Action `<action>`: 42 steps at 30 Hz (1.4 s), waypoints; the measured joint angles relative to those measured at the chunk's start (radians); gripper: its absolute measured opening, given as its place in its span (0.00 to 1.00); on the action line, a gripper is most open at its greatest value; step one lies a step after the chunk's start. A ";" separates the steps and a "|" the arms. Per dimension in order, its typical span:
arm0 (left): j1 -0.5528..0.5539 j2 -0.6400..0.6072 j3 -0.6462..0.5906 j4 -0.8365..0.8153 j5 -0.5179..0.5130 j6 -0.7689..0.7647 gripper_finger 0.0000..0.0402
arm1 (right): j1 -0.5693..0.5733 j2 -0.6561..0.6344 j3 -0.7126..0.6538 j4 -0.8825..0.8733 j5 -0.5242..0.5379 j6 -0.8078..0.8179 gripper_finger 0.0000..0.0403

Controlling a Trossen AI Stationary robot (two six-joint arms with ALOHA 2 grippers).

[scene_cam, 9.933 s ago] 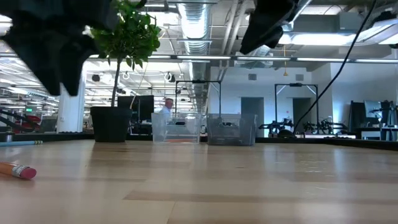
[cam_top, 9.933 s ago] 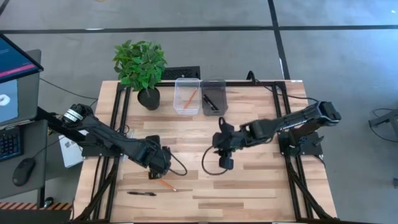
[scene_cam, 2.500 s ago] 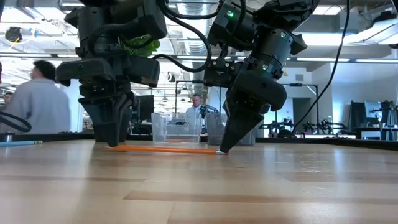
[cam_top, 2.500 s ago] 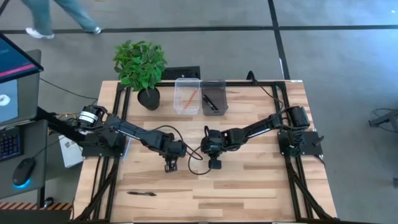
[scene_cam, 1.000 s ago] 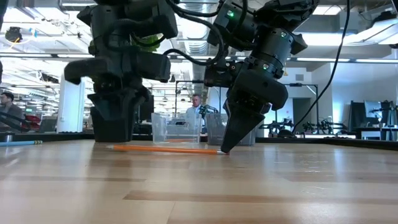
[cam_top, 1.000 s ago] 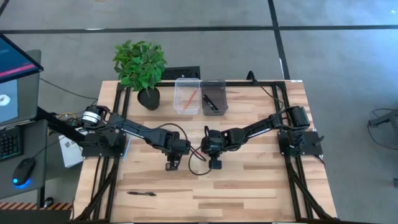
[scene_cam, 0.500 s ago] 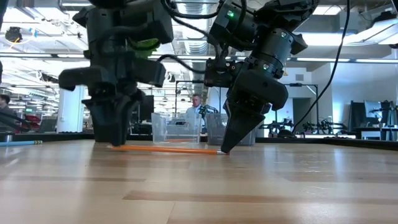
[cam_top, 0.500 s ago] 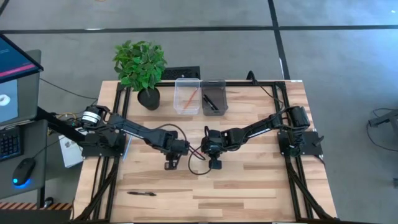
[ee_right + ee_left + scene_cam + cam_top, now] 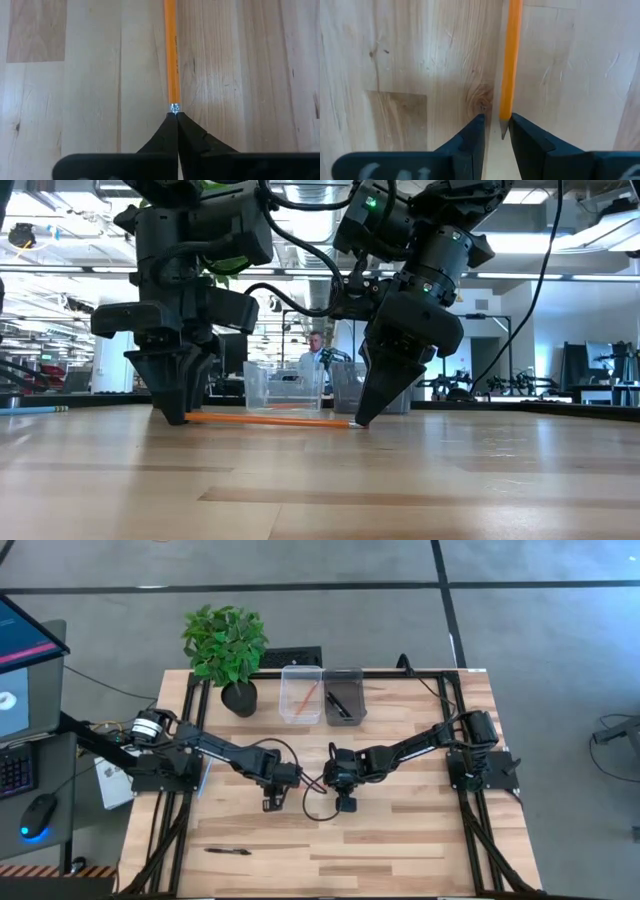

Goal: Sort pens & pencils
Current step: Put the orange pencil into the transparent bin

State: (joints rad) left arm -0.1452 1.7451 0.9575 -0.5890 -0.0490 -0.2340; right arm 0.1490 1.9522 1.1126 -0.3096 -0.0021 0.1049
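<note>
An orange pencil (image 9: pixel 270 420) lies flat on the wooden table between my two grippers. My left gripper (image 9: pixel 272 805) points down at its sharpened end. Its fingers stand slightly open, and the pencil's point (image 9: pixel 503 131) sits in the gap between them. My right gripper (image 9: pixel 345 804) is shut at the pencil's eraser end, and its tips hide the eraser. A black pen (image 9: pixel 228 851) lies alone near the table's front left. At the back, a clear bin (image 9: pixel 301 695) holds an orange pencil and a darker bin (image 9: pixel 344 695) holds pens. My left gripper has the pencil's point close against the inner side of one finger (image 9: pixel 522 137). Whether they touch, I cannot tell. My right gripper meets the pencil at its eraser end, just behind the metal ferrule (image 9: pixel 174 107). Its shut fingertips (image 9: pixel 360 418) slant down onto it in line with the pencil. They hide whether the eraser is pinched or pressed.
A potted plant (image 9: pixel 225 645) stands at the back left, beside the bins. Black cables (image 9: pixel 312 802) loop between the two wrists. Bare tabletop lies toward the near edge and the right. A person shows far off in the room behind the bins.
My left gripper has turned about its wrist and shifted a little toward the table's middle, coming down at the pencil's sharpened end. The pencil has moved and now lies between my two grippers.
</note>
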 joint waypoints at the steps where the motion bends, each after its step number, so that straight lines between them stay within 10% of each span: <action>1: 0.000 0.001 0.000 0.001 0.002 0.001 0.20 | 0.000 0.000 0.000 0.000 0.000 0.000 0.04; 29: 0.001 0.039 0.021 -0.004 -0.002 -0.107 0.01 | 0.001 -0.125 -0.006 -0.042 0.003 0.020 0.15; 42: 0.025 -0.049 0.062 -0.020 -0.129 -0.136 0.00 | 0.100 -0.388 -0.009 -0.484 0.238 0.295 0.15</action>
State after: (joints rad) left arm -0.1204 1.6957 1.0197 -0.6091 -0.1782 -0.3699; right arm 0.2488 1.5641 1.1033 -0.7935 0.2364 0.3998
